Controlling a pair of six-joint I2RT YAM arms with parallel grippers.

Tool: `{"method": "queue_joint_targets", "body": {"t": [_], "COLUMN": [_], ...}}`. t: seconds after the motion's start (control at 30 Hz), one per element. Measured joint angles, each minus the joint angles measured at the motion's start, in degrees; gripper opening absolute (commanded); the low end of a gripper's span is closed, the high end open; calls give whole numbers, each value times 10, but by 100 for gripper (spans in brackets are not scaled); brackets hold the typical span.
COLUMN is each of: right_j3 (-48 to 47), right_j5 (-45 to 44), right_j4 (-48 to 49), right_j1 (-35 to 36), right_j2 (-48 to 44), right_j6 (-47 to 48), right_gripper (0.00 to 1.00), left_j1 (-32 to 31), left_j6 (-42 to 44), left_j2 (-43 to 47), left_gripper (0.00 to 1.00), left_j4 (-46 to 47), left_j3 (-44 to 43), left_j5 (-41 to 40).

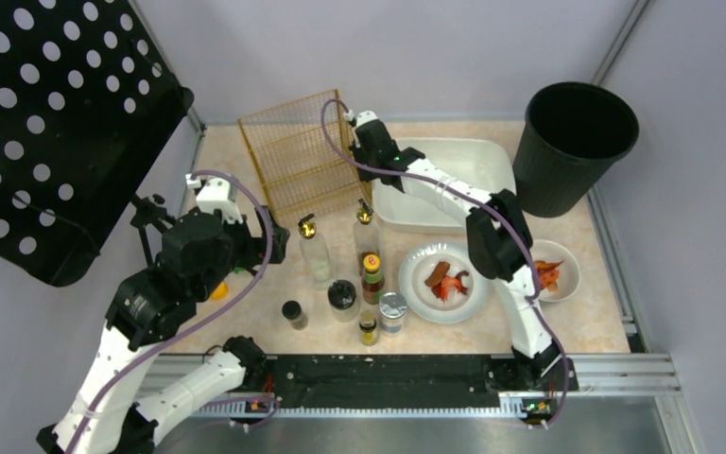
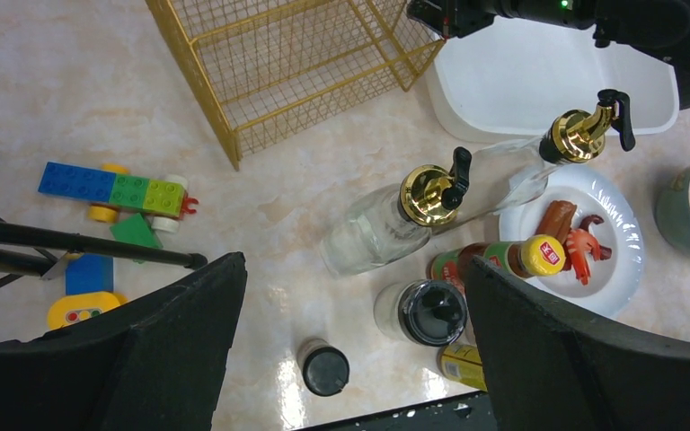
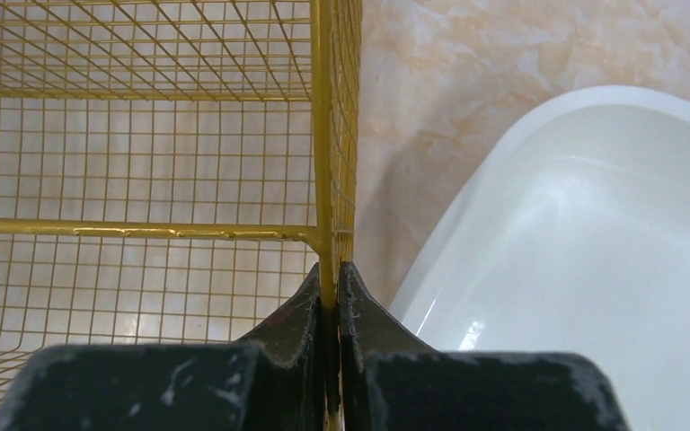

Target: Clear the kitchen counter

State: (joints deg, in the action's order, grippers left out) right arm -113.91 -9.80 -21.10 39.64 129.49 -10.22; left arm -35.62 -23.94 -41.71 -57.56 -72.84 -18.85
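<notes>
On the pale marble kitchen counter (image 1: 586, 317) a gold wire basket (image 1: 293, 156) stands at the back, tilted. My right gripper (image 1: 364, 142) is shut on the basket's right wall; in the right wrist view the right gripper (image 3: 331, 274) pinches a gold wire of the basket (image 3: 144, 135). My left gripper (image 1: 279, 241) hangs open above a group of bottles. Seen from the left wrist, this gripper (image 2: 350, 265) holds nothing, and a black-lidded jar (image 2: 427, 312) and a small black-capped shaker (image 2: 325, 368) stand below it.
A white tub (image 1: 454, 165) sits right of the basket, a black bin (image 1: 577, 142) at the back right. Two gold-topped glass bottles (image 1: 314, 248), a plate of food (image 1: 446, 281) and a bowl (image 1: 556, 270) stand mid-counter. Toy bricks (image 2: 112, 189) lie at the left.
</notes>
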Motion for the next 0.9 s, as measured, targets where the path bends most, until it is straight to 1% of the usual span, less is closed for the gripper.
{"method": "queue_joint_targets", "body": {"t": [0.17,0.4,0.5,0.57,0.63,0.67,0.77,0.9], "right_j3": [75,82,82,82,82,82,76,48], "right_j5": [14,26,28,38,50,54,64,61], "right_j4": [25,26,26,23,16,12,-5,-31], "right_j1": [1,1,1,1,4,7,15,19], "right_j2": [-47,-51,-52,-54,-58,-61,-75,-88], "right_j6": [-5,-4,-4,-9,-16,-17,-18,-18], "right_gripper": [0,0,21,40,56,63,71,74], "left_j1": [0,0,0,0,0,0,0,0], "left_j6": [-2,-4,-4,-4,-4,-4,-2,4], "left_j2": [0,0,0,2,6,9,21,38], "left_gripper": [96,96,96,96,96,96,97,98], "left_j4": [0,0,0,0,-1,-2,3,13], "left_j3": [0,0,0,0,0,0,5,29], "left_j5": [4,9,9,9,9,9,11,23]}}
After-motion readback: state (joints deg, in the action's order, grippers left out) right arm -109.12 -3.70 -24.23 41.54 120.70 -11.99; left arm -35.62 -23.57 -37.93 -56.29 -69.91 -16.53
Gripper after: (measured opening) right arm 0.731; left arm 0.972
